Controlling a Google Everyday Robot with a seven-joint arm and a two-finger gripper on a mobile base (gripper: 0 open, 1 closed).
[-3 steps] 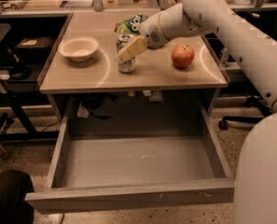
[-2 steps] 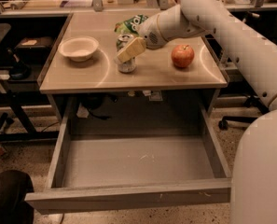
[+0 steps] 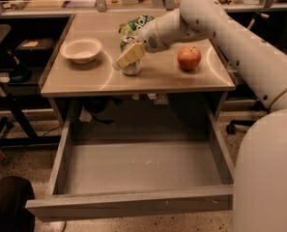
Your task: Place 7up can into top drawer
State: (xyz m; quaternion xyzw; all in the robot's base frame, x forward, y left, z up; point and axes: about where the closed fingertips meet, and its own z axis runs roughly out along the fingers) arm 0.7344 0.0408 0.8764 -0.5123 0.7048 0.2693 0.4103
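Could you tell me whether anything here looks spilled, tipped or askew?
Nothing stands out: the 7up can stands upright at the gripper, the bowl sits upright, and the top drawer is pulled out squarely.
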